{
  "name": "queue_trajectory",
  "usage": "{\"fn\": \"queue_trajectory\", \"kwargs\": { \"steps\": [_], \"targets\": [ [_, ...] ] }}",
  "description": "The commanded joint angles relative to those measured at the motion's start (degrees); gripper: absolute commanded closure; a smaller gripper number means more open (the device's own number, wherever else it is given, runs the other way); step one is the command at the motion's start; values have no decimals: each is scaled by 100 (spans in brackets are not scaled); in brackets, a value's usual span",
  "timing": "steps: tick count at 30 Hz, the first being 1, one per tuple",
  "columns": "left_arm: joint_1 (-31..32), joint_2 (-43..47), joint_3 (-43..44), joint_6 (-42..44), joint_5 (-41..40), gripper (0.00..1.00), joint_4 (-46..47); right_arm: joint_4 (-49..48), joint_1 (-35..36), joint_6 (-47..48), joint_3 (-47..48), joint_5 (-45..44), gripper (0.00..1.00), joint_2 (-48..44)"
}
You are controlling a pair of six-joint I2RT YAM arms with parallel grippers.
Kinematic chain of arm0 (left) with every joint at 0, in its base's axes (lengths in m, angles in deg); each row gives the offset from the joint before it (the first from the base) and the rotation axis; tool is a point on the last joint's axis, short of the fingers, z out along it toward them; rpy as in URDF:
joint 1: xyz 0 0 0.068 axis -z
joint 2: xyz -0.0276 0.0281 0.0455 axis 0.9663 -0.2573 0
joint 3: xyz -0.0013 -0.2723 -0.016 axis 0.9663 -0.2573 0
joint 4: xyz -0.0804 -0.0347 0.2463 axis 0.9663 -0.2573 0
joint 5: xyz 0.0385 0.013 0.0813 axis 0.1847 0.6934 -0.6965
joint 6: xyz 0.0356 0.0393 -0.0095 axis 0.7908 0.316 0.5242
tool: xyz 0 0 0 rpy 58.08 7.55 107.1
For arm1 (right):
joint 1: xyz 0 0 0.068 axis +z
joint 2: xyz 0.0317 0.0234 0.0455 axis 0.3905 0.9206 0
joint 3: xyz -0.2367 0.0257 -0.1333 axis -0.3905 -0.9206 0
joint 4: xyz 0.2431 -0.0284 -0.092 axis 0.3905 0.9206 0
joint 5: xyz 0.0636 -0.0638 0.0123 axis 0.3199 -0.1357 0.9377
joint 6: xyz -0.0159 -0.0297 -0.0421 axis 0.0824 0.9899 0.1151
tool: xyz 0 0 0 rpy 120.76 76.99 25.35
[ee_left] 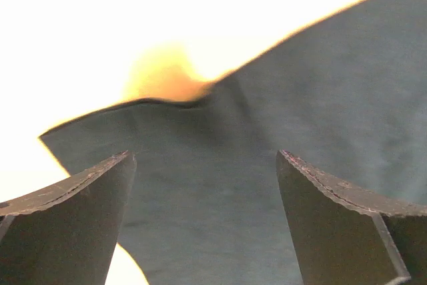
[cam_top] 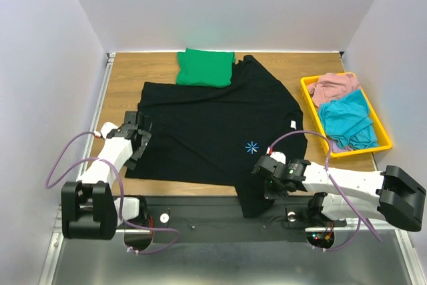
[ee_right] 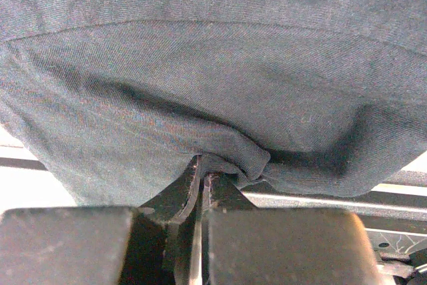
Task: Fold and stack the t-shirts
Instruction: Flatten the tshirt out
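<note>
The table (cam_top: 127, 78) is carrying the black shirt (cam_top: 213, 131) spread flat; my right pincer (ee_right: 202, 177) is pinching its near hem to fold it, my left pincer (ee_left: 207, 165) hovering spread over its left edge.

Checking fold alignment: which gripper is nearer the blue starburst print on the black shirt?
Right. The right gripper pinches the black shirt close by the starburst print; the left gripper stands open at the shirt's left edge.
</note>
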Motion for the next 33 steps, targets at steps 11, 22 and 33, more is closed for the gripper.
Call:
{"fn": "queue_trajectory", "kwargs": {
  "steps": [11,22,33],
  "targets": [
    [-148,259,-884,-337,846,2,158,-740,-193,368,120,-867,100,53],
    [-122,-235,-866,-373,829,39,272,-731,-281,368,67,-832,100,0],
    [-122,503,-919,-84,1311,100,70,-713,-290,630,172,-499,100,-551]
  ]
}}
